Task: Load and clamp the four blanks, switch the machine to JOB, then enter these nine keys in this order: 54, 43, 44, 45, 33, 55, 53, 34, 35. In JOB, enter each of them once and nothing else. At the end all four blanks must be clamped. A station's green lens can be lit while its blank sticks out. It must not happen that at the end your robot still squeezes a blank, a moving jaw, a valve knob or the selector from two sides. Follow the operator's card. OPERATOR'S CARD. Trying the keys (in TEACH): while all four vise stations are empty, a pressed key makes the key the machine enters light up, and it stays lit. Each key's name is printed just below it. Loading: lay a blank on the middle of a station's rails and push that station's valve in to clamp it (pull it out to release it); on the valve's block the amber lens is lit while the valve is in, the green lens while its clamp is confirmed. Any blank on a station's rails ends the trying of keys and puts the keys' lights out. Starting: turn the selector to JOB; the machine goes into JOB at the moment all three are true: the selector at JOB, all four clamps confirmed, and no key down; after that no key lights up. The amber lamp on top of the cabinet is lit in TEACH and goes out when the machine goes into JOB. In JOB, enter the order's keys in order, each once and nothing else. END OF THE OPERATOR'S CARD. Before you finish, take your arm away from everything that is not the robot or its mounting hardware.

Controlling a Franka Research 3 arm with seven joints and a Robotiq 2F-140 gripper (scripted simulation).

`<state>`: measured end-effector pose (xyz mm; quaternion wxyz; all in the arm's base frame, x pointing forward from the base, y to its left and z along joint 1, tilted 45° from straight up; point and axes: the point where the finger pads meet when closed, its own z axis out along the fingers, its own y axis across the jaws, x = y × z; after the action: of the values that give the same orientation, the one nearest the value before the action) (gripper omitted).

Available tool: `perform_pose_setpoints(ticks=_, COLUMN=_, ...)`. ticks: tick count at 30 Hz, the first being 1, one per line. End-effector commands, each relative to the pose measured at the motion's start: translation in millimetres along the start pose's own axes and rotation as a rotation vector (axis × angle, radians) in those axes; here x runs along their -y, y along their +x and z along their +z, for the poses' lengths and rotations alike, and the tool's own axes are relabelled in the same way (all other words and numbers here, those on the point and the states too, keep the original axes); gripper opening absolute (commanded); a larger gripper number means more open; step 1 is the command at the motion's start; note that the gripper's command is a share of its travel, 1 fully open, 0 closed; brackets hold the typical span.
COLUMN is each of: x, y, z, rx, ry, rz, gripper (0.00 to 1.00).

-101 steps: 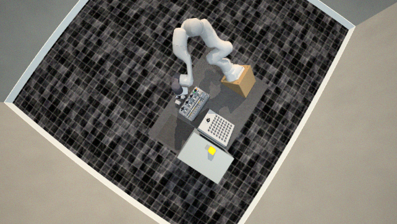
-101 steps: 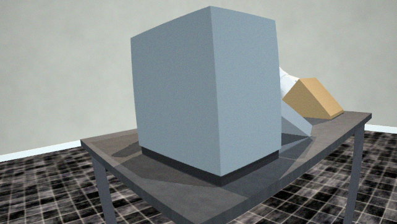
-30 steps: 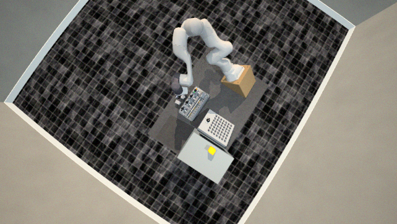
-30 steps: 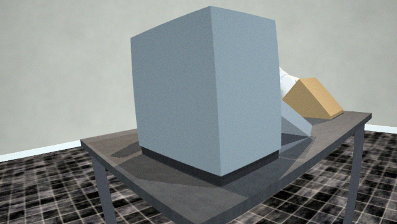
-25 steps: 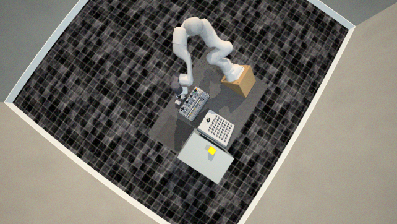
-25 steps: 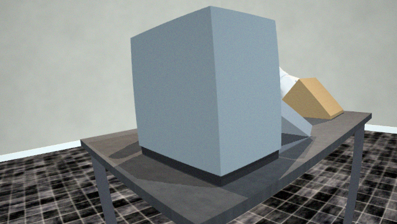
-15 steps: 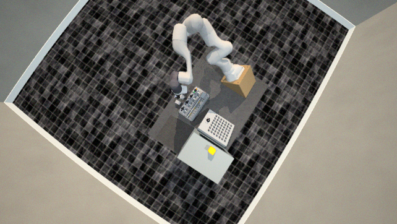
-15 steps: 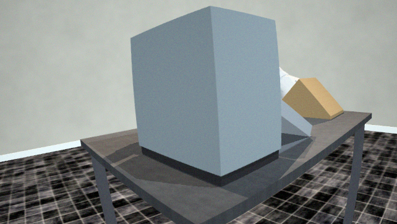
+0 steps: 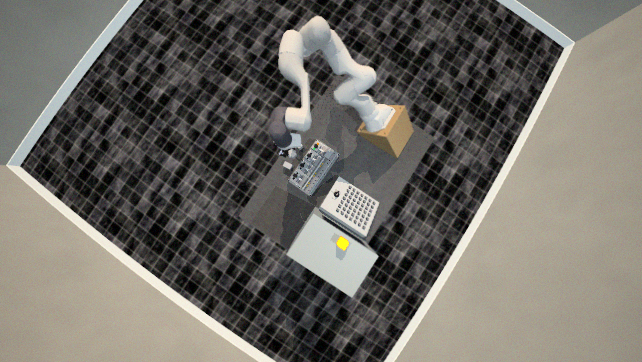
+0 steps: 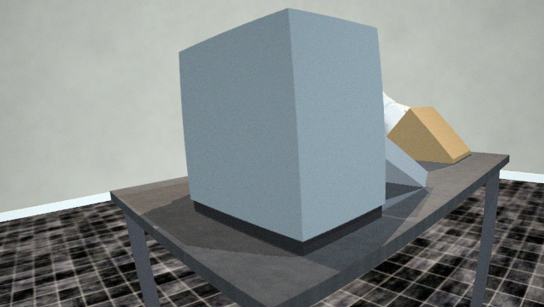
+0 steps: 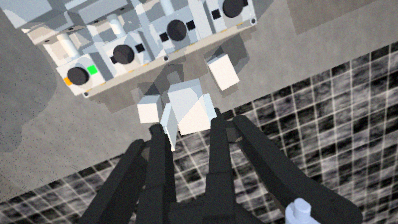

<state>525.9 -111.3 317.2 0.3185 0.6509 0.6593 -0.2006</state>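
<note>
- Closest to you, the gripper (image 9: 291, 153) (image 11: 190, 108) has its fingers clamped on a pale blank (image 11: 187, 105), sitting right between the pads.
- Just past that you've got two more blanks lying on the table, one on the left (image 11: 148, 112) and one on the right (image 9: 287, 165) (image 11: 223, 72), both near the vise row (image 9: 314, 167) (image 11: 198, 47).
- On the vise row, your end station has its green lens (image 11: 92, 70) and amber lens (image 11: 67, 81) both glowing.
- Your table (image 9: 265, 210) (image 10: 254, 276) (image 11: 270, 55) is a dull grey-brown slab on grey legs, with pretty chunky shadows across the top.
- Next along is your sloped key panel (image 9: 330, 206), selector (image 9: 336, 194) at one corner; which way it points is too small to tell.
- Behind the panel is the big pale blue-grey cabinet (image 9: 320, 250) (image 10: 241, 127) on a dark plinth, yellow-amber lamp (image 9: 342, 243) lit on top.
- At the table's other end, your white arm (image 9: 290, 55) (image 10: 394, 112) is bolted to a tan wedge (image 9: 402, 132) (image 10: 441, 131).
- Below it all, the floor (image 9: 150, 125) (image 10: 424, 276) (image 11: 320, 125) is blotchy black-and-grey with thin pale grid lines.
- Farthest out, pale skirting (image 9: 150, 273) (image 10: 521, 175) edges the floor, and you get plain greyish walls (image 10: 85, 85) above it.

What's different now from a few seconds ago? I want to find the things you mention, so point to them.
In the overhead view, the gripper (image 9: 288, 152) (image 11: 190, 108) and the arm's last section have shifted toward the top of the picture. The gripper is closed on a pale blank (image 11: 186, 96); the earlier pictures are too small to tell when it took hold. The cabinet (image 9: 310, 240) (image 10: 241, 127) and key panel (image 9: 330, 204) stayed put, the amber lamp (image 9: 342, 243) still lit.
</note>
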Motion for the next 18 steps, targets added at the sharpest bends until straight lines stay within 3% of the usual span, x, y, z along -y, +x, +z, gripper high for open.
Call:
perform_pose_setpoints(ticks=1, x=9, y=-5, z=-14.5, rx=0.014, ry=0.028, rz=-0.005, gripper=0.0)
perform_pose_setpoints(ticks=6, x=9, y=-5, z=-23.6, rx=0.014, ry=0.028, rz=-0.005, gripper=0.0)
perform_pose_setpoints(ticks=18, x=10, y=-1, z=-24.9, rx=0.014, ry=0.028, rz=0.016, gripper=0.0)
